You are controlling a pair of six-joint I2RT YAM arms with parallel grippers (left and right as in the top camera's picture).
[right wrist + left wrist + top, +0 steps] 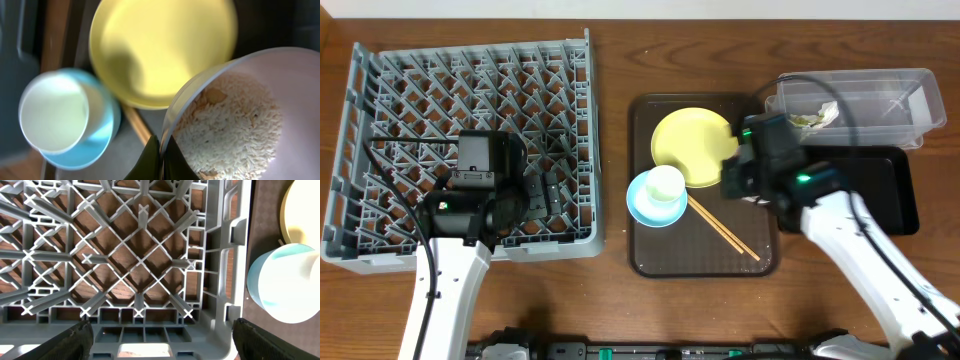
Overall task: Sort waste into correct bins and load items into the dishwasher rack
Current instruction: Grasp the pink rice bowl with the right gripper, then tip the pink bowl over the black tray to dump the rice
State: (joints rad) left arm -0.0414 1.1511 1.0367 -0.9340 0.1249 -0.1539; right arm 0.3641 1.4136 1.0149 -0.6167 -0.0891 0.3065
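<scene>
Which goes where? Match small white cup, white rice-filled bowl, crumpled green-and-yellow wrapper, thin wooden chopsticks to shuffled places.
1 small white cup
2 white rice-filled bowl
3 crumpled green-and-yellow wrapper
4 thin wooden chopsticks

A in the clear plastic tub
B flat on the brown serving tray
C in the light blue bowl
D rim pinched by the right gripper

Pairs: 1-C, 2-D, 3-A, 4-B.

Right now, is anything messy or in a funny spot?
I see no spill. The one odd bit: the white cup sits inside the light blue bowl on the brown tray, stacked rather than apart.
</scene>
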